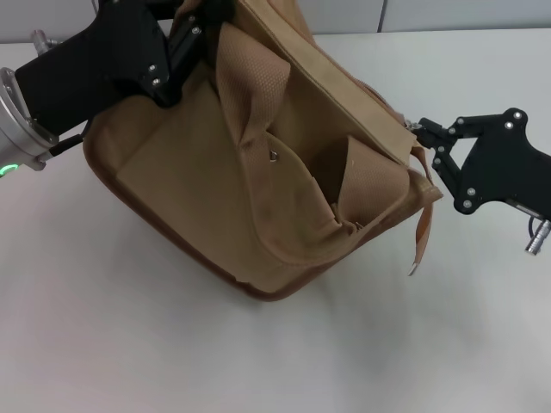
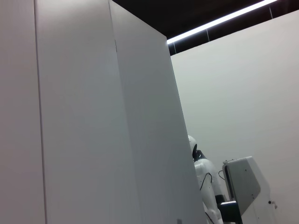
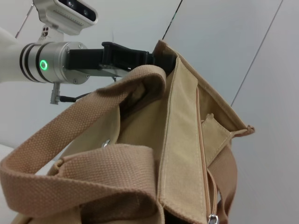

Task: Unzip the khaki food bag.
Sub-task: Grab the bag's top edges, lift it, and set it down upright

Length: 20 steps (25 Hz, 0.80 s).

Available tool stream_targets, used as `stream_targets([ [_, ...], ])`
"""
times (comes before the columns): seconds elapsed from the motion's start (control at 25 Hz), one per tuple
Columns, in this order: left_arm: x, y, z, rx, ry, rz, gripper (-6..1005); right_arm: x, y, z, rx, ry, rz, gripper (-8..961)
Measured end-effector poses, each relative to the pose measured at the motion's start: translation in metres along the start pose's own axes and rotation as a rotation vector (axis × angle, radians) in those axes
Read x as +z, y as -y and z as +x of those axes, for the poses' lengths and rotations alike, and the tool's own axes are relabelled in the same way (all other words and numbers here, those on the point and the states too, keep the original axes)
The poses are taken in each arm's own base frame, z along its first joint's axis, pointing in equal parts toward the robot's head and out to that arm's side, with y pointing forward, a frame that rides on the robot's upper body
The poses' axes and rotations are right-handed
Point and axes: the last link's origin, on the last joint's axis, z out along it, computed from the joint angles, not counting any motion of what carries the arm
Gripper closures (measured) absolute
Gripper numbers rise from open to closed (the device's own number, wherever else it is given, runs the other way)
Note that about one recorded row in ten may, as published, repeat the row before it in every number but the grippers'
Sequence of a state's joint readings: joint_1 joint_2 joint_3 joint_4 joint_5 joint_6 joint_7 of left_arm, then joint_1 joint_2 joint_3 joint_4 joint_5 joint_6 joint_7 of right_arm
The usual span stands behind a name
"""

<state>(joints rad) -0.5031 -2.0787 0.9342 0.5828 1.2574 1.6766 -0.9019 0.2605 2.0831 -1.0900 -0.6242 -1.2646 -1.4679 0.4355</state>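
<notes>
Bag: the khaki food bag (image 1: 258, 189) is being kept tilted on the white table (image 1: 129, 344) | left gripper (image 1: 200, 26): the bag's far top corner is being clamped | right gripper (image 1: 424, 133): the zipper end at the near corner is being pinched | handle (image 3: 70, 140) is being left slack over the front.

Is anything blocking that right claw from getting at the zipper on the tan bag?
Nothing visible does. The right gripper sits at the khaki food bag's top corner, with no object between them.
</notes>
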Motion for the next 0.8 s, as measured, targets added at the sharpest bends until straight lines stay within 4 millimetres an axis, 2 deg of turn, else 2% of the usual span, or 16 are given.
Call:
stream_targets([
  [0.44,-0.002,-0.001,0.000,-0.010,-0.010,0.004,957,-0.017,0.006,-0.007,-0.002,0.046,0.052,939],
  [0.8,-0.002,-0.006,-0.003,-0.040,-0.015,-0.008,957,-0.016,0.004,-0.006,0.003,0.042,0.047,938],
])
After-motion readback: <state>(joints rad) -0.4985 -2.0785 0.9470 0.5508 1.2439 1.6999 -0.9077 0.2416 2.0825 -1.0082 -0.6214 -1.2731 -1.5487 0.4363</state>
